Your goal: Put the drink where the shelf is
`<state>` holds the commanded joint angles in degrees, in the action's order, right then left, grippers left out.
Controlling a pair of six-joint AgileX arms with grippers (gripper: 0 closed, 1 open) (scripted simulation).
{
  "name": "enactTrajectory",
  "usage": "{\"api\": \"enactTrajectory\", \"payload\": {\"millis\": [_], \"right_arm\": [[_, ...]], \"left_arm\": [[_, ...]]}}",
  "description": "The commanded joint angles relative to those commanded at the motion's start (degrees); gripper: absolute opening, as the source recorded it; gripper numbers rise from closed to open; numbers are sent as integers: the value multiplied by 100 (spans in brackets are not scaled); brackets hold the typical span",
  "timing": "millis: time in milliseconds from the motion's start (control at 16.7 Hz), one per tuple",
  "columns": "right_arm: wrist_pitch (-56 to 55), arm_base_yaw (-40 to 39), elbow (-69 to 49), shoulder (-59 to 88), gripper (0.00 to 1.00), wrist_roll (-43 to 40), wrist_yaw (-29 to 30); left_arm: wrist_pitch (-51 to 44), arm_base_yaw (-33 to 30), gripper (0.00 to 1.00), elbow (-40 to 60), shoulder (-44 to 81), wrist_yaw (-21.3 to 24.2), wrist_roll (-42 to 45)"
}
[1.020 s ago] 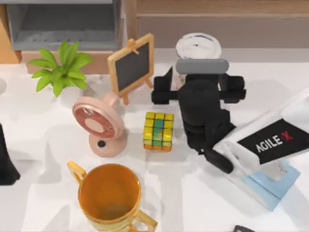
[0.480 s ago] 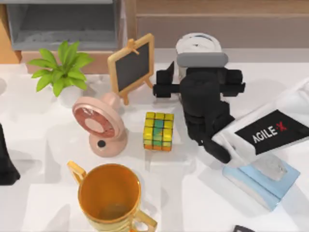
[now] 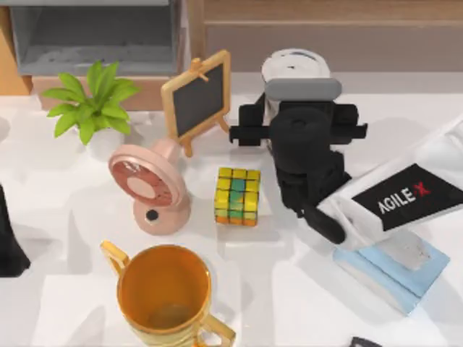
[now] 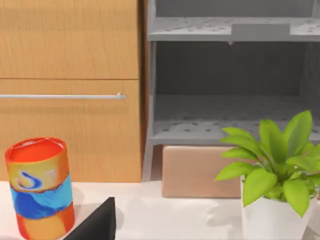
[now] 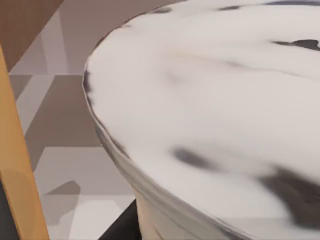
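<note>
I am working my right gripper (image 3: 298, 81) at the drink (image 3: 294, 65), which is standing on the white table (image 3: 58, 210) just in front of the shelf (image 3: 333, 29) and just beside the little chalkboard easel (image 3: 197, 97). My black wrist is covering the cup's near side from above, so I cannot tell how far my fingers are parted or whether they are gripping it (the wrist camera is pressed right up to the lid, which suggests I am very close). I am judging this as the grasp step: the drink is not yet on the shelf. The next move is calling for a firm, level hold on the cup wall, a straight lift clear of the easel, then a short carry back onto the ledge.

The drink's lid is looking smooth, white and round, with dark smudges across it; an opaque, pale peach cup will likely be slippery and a little yielding. The shelf is a long flat band of brown wood grain over a plain grey-brown panel. In front of the drink, near my wrist, a glossy colourful puzzle cube (image 3: 237, 196) is sitting.

My left gripper (image 3: 9, 238) is resting well away from the drink, at the table's left edge.
</note>
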<state>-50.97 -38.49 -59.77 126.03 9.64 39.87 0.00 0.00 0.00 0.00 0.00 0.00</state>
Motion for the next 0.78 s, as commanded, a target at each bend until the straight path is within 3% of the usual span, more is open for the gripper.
{"api": "enactTrajectory", "payload": {"millis": [180,240,780], "right_arm": [[0,0,0,0,2,0,0],[0,0,0,0,0,0,0],[15,-14,1,-27,0,8,1]], "left_arm": [[0,0,100,0,0,0,0],[0,0,100,0,0,0,0],[0,0,100,0,0,0,0]]}}
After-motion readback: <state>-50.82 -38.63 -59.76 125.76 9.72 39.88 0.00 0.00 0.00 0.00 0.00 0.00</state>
